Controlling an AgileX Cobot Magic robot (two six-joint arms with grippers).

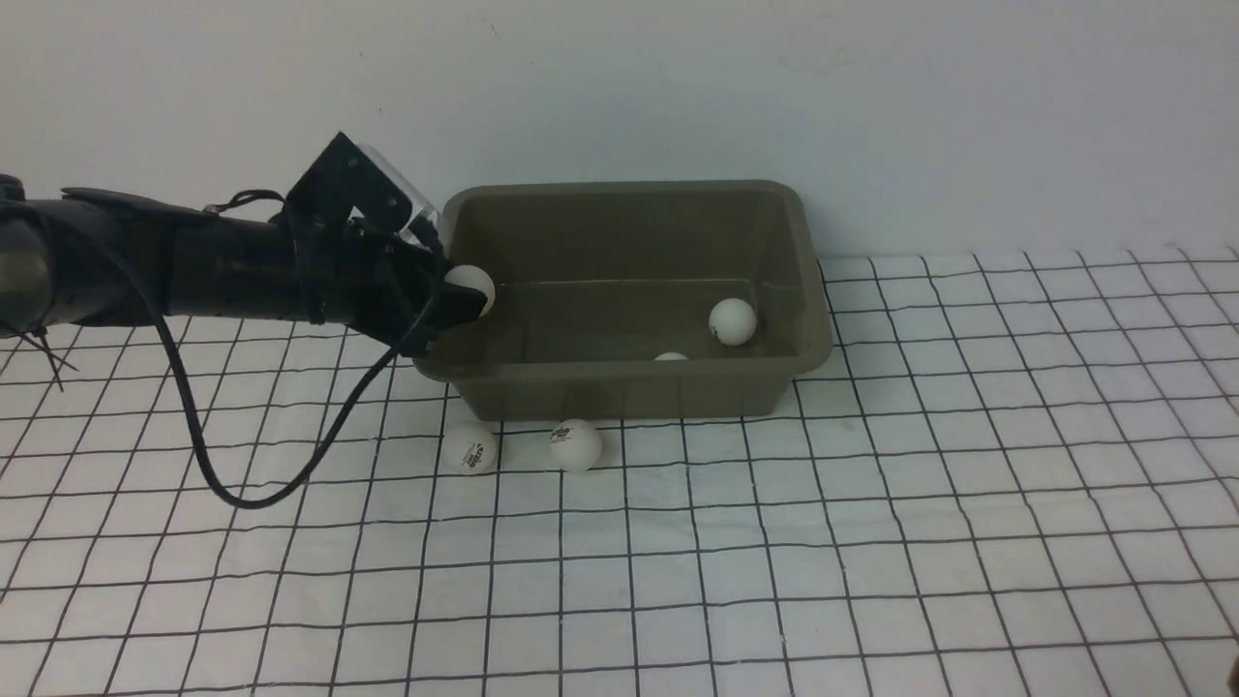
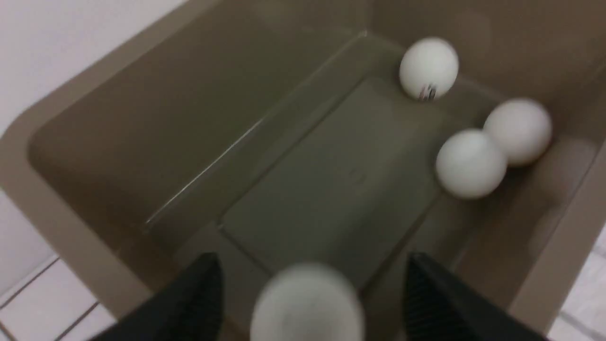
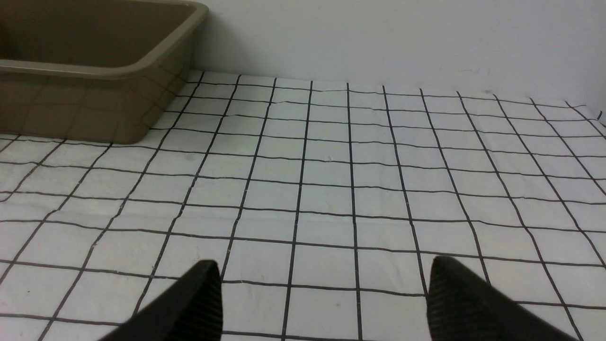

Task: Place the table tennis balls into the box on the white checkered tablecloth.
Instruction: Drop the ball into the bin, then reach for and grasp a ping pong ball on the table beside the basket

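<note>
The olive-grey box [image 1: 811, 290] stands at the back of the white checkered tablecloth [image 1: 871, 542]. My left gripper [image 1: 465, 295] reaches over the box's left rim and is open. A blurred table tennis ball [image 2: 307, 303] sits loose between its spread fingers [image 2: 428, 293], touching neither. Inside the box lie a ball with a logo [image 1: 733, 321] and another [image 1: 670, 357] by the near wall. A third ball lies next to that one, touching it. Two more balls [image 1: 471, 448] [image 1: 576, 444] rest on the cloth before the box. My right gripper [image 3: 324, 265] hovers open over bare cloth.
A white wall [image 1: 871, 97] rises right behind the box. The left arm's black cable [image 1: 242, 494] hangs down to the cloth left of the two loose balls. In the right wrist view the box's corner [image 3: 165, 61] lies far off.
</note>
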